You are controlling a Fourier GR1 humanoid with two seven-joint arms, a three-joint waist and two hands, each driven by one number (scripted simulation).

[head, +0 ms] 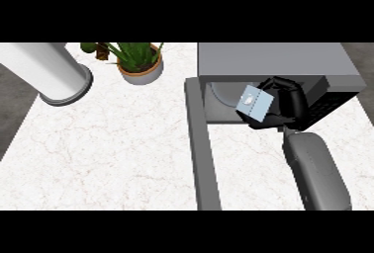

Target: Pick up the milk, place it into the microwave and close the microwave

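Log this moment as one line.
right robot hand: holding milk | milk: at microwave opening | door: open | left robot hand: not in view

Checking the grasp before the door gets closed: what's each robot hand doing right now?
Left robot hand: not in view.
Right robot hand: curled round the milk, at the open microwave.

The grey box-shaped microwave [277, 59] has its grey slab door [206, 163] swung open, walling the left of its mouth. The black right hand [290, 101], curled round the pale blue milk carton [254, 101], fills that mouth. Left of the door, the white marble counter [110, 148] lies open up to 1 potted green plant [139, 62] and 1 white cylinder [51, 71].
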